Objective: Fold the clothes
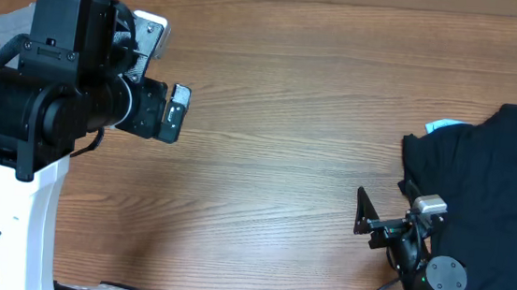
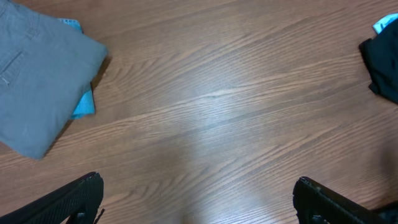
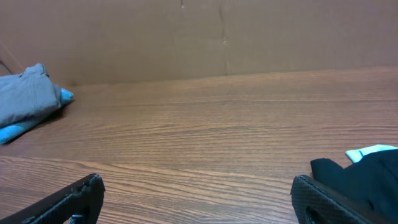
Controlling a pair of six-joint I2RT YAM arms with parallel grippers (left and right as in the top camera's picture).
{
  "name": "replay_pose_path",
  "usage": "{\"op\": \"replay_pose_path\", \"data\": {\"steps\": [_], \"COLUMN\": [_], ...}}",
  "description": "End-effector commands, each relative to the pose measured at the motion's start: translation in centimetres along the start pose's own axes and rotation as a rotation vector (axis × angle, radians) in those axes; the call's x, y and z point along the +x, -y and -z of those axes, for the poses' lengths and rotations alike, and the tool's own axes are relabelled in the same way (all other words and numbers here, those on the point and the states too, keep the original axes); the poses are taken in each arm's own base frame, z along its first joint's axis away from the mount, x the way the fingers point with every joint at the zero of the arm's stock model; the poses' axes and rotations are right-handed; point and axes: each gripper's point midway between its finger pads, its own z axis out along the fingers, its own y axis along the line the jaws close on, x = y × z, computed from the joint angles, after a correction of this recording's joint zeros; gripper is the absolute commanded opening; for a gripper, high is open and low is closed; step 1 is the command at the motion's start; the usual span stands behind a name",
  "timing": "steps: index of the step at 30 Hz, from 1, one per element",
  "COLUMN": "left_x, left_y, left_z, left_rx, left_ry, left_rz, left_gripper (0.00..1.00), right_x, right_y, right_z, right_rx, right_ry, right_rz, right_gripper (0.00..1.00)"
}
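The clothes (image 2: 38,81), grey shorts with a pocket seam, lie folded at the table's far left on top of a light-blue garment (image 2: 84,102). The right wrist view shows the shorts (image 3: 25,99) far off at its left edge. From overhead only a pale grey corner of the shorts (image 1: 6,23) shows behind the left arm. My left gripper (image 2: 198,182) hovers over bare wood to the right of the shorts, open and empty; overhead, the left gripper (image 1: 175,111) points right. My right gripper (image 3: 198,182) is open and empty near the front right; the right gripper (image 1: 386,205) is beside the black garment.
A black garment (image 1: 497,213) is heaped at the table's right side, with a bit of light-blue cloth (image 1: 443,126) poking out from under it. The black garment (image 3: 364,177) lies close behind my right gripper's right finger. A brown wall (image 3: 199,37) backs the wooden table (image 1: 279,119).
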Motion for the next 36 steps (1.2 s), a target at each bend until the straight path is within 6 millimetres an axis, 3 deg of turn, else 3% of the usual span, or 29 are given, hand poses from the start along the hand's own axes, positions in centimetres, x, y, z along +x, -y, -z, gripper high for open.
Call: {"op": "replay_pose_path", "data": {"steps": [1,18,31,36], "left_x": [-0.6,-1.0,-4.2,-3.8], "left_y": [0.0,-0.2,-1.8,-1.8], "left_z": [0.0,0.3,1.5,2.2], "left_rx": [-0.004,-0.017,-0.043,-0.057], "left_ry": [0.023,0.050,0.413,0.552], "left_rz": [0.006,0.000,0.018,-0.004], "left_gripper": [1.00,1.00,1.00,1.00], "right_x": [-0.3,-0.3,-0.3,-0.3], "right_y": [0.3,0.3,0.3,0.3], "right_z": [0.1,0.1,0.1,0.1], "right_rx": [0.013,0.013,0.013,0.013], "right_ry": [0.020,0.020,0.020,0.020], "right_rz": [0.005,0.005,0.005,0.005], "right_gripper": [1.00,1.00,1.00,1.00]}}
